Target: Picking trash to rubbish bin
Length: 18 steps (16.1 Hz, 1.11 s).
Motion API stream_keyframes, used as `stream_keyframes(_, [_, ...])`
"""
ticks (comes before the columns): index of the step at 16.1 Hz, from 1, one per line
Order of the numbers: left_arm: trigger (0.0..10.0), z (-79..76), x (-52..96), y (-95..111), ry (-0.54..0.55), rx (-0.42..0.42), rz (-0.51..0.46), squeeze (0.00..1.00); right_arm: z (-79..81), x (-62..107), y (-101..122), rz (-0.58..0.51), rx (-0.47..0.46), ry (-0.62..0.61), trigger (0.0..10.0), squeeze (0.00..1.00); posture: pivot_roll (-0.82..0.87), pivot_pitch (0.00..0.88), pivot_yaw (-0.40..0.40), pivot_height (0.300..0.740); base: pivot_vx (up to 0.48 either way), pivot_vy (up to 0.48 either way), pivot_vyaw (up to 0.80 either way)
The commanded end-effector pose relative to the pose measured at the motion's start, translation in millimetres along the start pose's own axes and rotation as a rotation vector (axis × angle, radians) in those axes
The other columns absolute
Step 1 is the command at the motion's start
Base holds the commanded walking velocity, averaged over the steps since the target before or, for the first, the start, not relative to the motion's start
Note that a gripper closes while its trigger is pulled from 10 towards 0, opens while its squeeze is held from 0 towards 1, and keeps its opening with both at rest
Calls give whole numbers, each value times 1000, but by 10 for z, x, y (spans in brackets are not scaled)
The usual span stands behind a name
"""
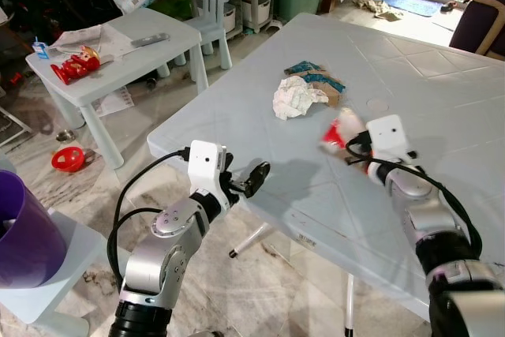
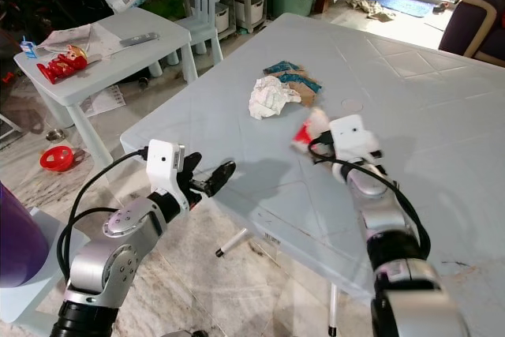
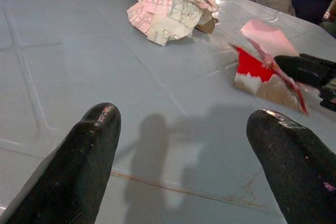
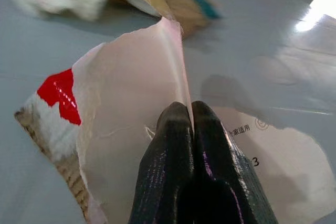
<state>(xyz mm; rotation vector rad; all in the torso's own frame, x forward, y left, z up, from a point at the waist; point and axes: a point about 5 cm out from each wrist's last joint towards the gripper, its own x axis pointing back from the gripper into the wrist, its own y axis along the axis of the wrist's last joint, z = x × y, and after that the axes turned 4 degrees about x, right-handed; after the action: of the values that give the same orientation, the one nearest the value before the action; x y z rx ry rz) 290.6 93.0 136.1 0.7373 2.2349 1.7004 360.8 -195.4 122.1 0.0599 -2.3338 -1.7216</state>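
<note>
— Cluttered living room, pale plastic table [image 1: 442,219]: what's the picture?

— My right gripper [image 4: 190,124] has its two black fingers pressed together on the torn edge of a red-and-white wrapper [image 4: 121,114]. The wrapper sits right at my fingertips, fanning out to both sides of them, just above the tabletop.

— What could go wrong?

— I judge the hold thin. It's only an edge of flimsy paper, so a quick swing could tear it or slip it free, and the scrap would fall to the table or the floor.

— And beyond the pincer?

— Just past the wrapper lies a crumpled white paper ball [image 1: 296,99], with brown-and-teal packaging [image 1: 319,82] beside it. My left gripper [image 1: 254,178] hangs at the table's near edge, fingers spread wide, holding nothing. A purple bin [image 1: 24,234] stands well off beyond that arm.
</note>
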Motion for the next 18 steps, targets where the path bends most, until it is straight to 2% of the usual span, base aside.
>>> stream_keyframes(1, [10000,-9,-24,25,0,-18,-1,0,92,37,75,-31,-71,88,0,0,-19,74,4,740,0,0,0])
stream_keyframes(2, [10000,-10,-33,22,0,-20,0,0,153,70,127,-55,-104,143,0,0,-19,74,4,740,0,0,0])
stream_keyframes(3, [10000,-9,-47,22,-1,-21,2,0,290,143,207,-86,-135,255,0,0,-27,71,8,740,0,0,0])
stream_keyframes(5, [10000,-17,-59,23,-5,-21,3,0,454,290,298,-134,-187,411,0,0,-28,69,11,740,0,0,0])
stream_keyframes(6, [10000,-15,-60,23,-7,-20,5,0,488,342,327,-145,-219,452,0,0,-29,67,14,740,0,0,0])
stream_keyframes(7, [10000,-9,-61,12,-6,-7,13,0,483,374,353,-157,-219,458,0,0,-29,66,16,740,0,0,0])
stream_keyframes(9, [10000,12,-64,-7,-3,43,22,0,328,377,406,-178,-219,365,0,0,-30,61,23,740,0,0,0])
stream_keyframes(11, [10000,38,-72,4,4,38,19,0,133,364,480,-203,-175,235,0,0,-29,56,24,740,0,0,0])
stream_keyframes(13, [10000,93,-80,5,23,34,9,0,68,356,463,-181,-155,187,0,0,-32,52,23,740,0,0,0])
stream_keyframes(16, [10000,206,-108,60,38,56,-32,0,79,408,427,-165,-150,197,0,0,-37,50,26,740,0,0,0])
stream_keyframes(18, [10000,209,-190,122,-27,62,-42,0,197,453,352,-127,-155,258,0,0,-48,47,28,740,0,0,0])
